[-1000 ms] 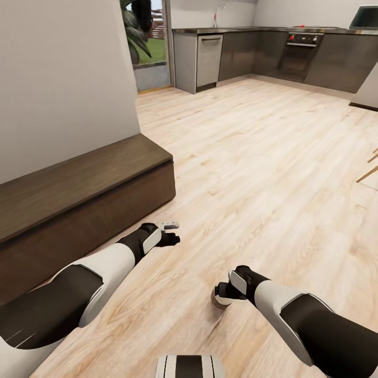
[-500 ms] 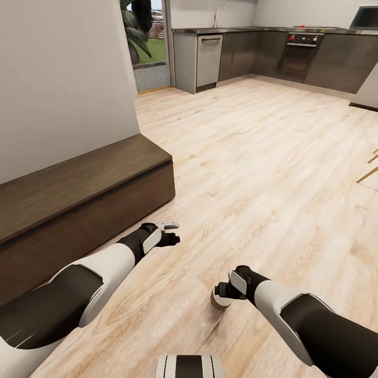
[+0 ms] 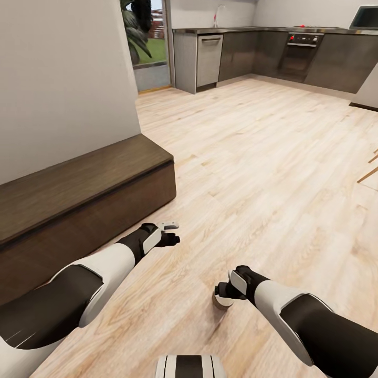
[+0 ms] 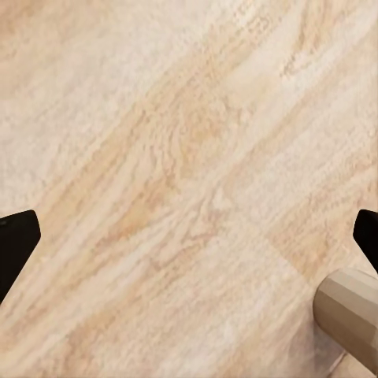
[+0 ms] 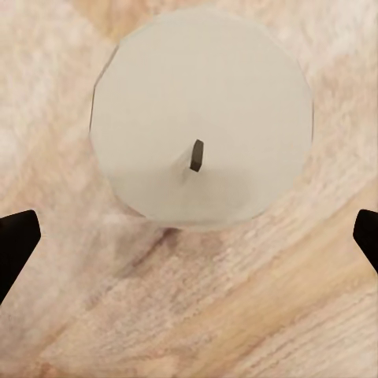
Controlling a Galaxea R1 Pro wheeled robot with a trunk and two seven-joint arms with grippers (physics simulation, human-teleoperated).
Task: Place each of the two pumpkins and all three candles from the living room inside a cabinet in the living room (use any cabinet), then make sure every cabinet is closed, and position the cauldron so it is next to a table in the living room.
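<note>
Light wood plank floor (image 3: 262, 173): broad, unobstructed stretch running from the arms forward to the kitchen units (image 3: 273, 55) along the far wall; wide room ahead and toward the right; a pale wooden chair leg (image 3: 367, 173) cutting in at the right edge.

Cabinet (image 3: 79, 205): long, low, dark-brown, set against the white wall (image 3: 63, 79) at left; front one plain panel, nothing resting on the visible top; near end corner just ahead of the left arm, front face running parallel to that arm and close beside it.

Doorway with window and plant (image 3: 139, 31): beyond the wall's end, left of the kitchen units.

Candle (image 5: 201, 130): pale grey-beige stub, upright on the floor, short dark wick at centre of its flat top; directly beneath the right gripper (image 3: 223, 293), partly hidden by it in the head view (image 3: 220, 300); also caught at the frame corner in the left wrist view (image 4: 350, 311); well apart from the cabinet front, open floor between.

Right gripper: fingers spread wide, dark tips (image 5: 16, 240) at the far sides of the wrist picture, not touching the candle, nothing held.

Left gripper (image 3: 170, 233): hanging over bare floor just off the cabinet's end corner; fingertips (image 4: 16, 240) parted wide, empty.
</note>
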